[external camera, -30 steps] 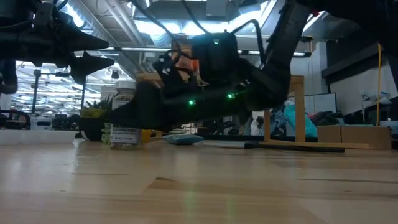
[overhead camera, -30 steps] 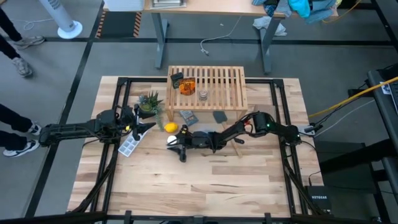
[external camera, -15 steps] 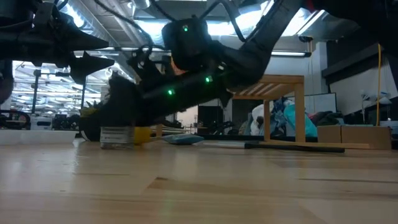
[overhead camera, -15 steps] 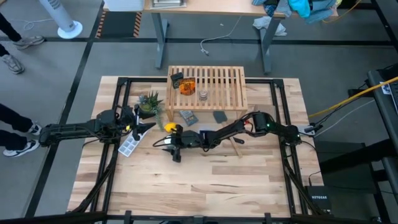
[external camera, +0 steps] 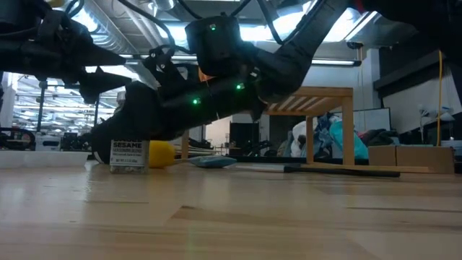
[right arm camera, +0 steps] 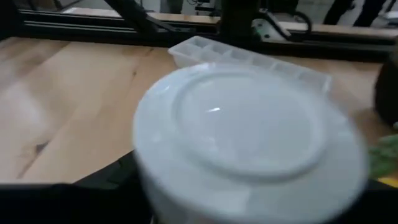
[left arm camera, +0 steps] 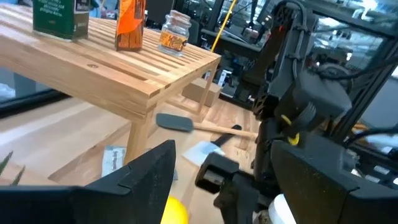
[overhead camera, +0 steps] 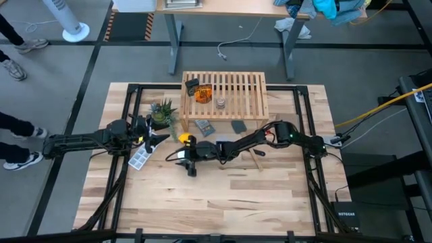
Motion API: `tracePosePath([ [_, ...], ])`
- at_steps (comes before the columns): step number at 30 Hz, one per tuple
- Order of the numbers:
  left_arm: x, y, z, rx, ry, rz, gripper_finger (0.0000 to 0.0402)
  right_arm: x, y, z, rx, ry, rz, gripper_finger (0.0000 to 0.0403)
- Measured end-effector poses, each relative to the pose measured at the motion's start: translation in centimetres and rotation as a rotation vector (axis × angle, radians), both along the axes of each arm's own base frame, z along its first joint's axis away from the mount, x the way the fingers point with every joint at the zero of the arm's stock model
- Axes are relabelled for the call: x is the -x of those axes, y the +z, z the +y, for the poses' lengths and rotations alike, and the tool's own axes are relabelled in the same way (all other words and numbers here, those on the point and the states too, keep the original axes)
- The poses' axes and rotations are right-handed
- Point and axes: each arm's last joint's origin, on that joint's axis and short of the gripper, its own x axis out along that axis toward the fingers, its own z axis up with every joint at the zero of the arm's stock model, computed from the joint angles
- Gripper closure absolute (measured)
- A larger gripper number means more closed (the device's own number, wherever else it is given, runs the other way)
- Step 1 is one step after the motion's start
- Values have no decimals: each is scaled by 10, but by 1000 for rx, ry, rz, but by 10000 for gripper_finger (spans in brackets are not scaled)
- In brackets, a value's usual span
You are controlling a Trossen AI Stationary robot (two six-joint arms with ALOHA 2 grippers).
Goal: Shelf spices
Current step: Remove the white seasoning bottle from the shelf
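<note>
The white-capped jar (external camera: 130, 154) stands upright on the tabletop next to the yellow lemon (external camera: 162, 154). My right gripper (overhead camera: 187, 156) reaches in low from the table's right and covers the jar's top. Its cap (right arm camera: 249, 134) fills the right wrist view. The wooden slatted shelf (overhead camera: 226, 94) stands at the far side. It carries the black square container (overhead camera: 192, 86), the orange one (overhead camera: 204, 94) and the small glass jar (overhead camera: 221, 102). My left gripper (overhead camera: 156, 138) hovers open at the table's left, over the ice tray (overhead camera: 140, 159). My right gripper is around the jar's upper part, just below the cap (right arm camera: 186, 180), with one finger (right arm camera: 56, 199) on each side. It comes slanting down from the table's right. The jar stays upright with its base (external camera: 130, 168) on the table. The gripper body hides the contact itself.
A potted plant (overhead camera: 160, 111) stands left of the shelf. The grey-blue spatula (left arm camera: 175, 122) and a flat packet (overhead camera: 202, 126) lie in front of the shelf. The lemon (overhead camera: 185, 138) lies beside my right gripper. The near half of the table shows bare wood (overhead camera: 223, 196).
My right gripper has moved toward the table's left over the white-capped jar, whose cap no longer shows from above. The jar has slid a little toward the table's left, turned its label toward the near edge, and stayed upright.
</note>
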Motion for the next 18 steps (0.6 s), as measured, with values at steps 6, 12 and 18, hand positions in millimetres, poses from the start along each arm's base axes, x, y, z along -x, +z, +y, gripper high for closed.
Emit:
tracePosePath([
  [6,0,0,0,-44,-2,9,144,0,21,-1,48,-10,-38,127],
  [12,0,0,0,-44,-2,9,144,4,42,0,40,26,-15,127],
  [18,0,0,0,-44,-2,9,144,11,64,2,22,96,30,127],
])
